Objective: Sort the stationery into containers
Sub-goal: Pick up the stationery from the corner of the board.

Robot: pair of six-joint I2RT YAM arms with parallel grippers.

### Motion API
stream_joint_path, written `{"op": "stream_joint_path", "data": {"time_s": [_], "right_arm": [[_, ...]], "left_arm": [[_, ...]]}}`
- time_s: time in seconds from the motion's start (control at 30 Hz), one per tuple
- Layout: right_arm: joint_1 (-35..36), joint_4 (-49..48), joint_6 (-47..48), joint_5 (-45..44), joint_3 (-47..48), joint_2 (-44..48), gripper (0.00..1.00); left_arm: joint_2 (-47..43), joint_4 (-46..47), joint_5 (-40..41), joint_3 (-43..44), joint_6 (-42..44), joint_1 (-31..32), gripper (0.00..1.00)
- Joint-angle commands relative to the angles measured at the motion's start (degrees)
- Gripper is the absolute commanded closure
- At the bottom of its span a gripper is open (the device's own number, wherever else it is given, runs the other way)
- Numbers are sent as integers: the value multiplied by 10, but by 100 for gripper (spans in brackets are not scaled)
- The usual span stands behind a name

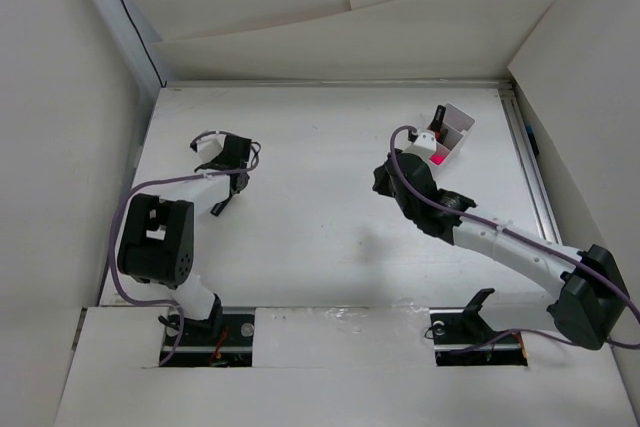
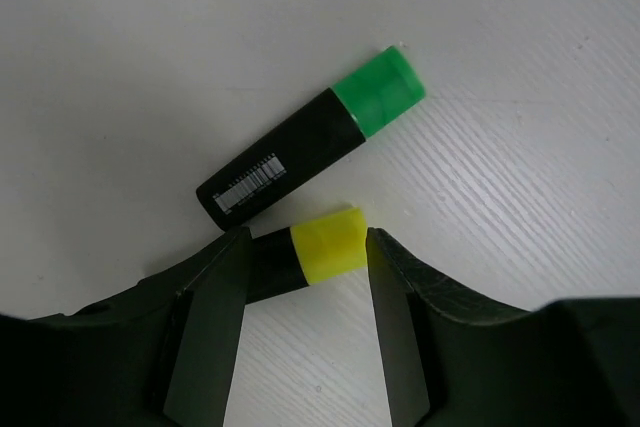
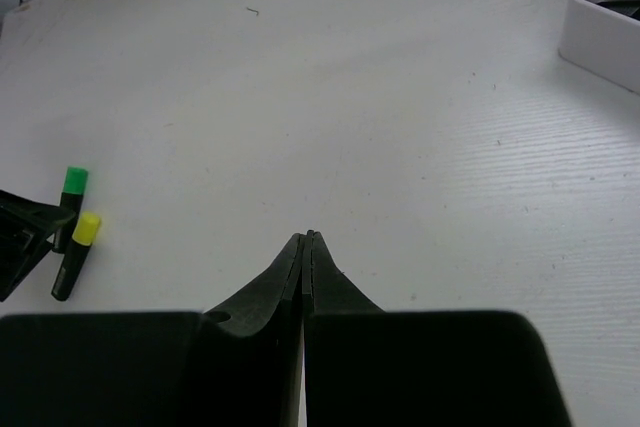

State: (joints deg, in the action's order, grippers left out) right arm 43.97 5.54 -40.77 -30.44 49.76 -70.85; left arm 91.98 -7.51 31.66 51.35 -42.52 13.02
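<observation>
Left side of the white table (image 2: 520, 67): my left gripper (image 2: 306, 239) stands part-way open, its two dark fingers (image 2: 210, 317) hovering above a yellow-capped highlighter (image 2: 328, 245) that lies flat on the surface. The yellow cap shows just beside my right-hand finger, while the black barrel runs under the other one; neither finger presses on it. Just beyond my fingertips, a green-capped highlighter (image 2: 310, 137) lies slantwise on the table, barcode label facing up, close to the yellow one but apart from it. Across the table, my right gripper (image 3: 308, 237) is closed tight, finger against finger, with nothing between them, hovering over bare tabletop. The white divided tray (image 1: 458, 125) sits at the far right, well apart from both loose markers, and a pink cap (image 1: 437, 158) shows at its near end.
</observation>
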Motion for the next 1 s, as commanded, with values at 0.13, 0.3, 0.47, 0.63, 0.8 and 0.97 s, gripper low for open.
{"op": "stream_joint_path", "data": {"time_s": [0.13,0.3,0.47,0.63,0.8,0.97], "right_arm": [[-2,-28,3,15,-3,19,97],[-2,-28,3,15,-3,19,96],[-2,-28,3,15,-8,32,96],[-2,-28,3,15,-8,37,96],[-2,-28,3,15,-8,42,96],[-2,-28,3,15,-13,48,94]], "left_arm": [[-13,-34,44,39,-10,-2,53],[22,-71,44,72,-10,-19,53],[49,-81,39,84,2,-33,52],[101,-95,24,107,18,-52,52],[112,-106,24,131,31,-52,52],[134,-121,18,145,37,-52,53]]}}
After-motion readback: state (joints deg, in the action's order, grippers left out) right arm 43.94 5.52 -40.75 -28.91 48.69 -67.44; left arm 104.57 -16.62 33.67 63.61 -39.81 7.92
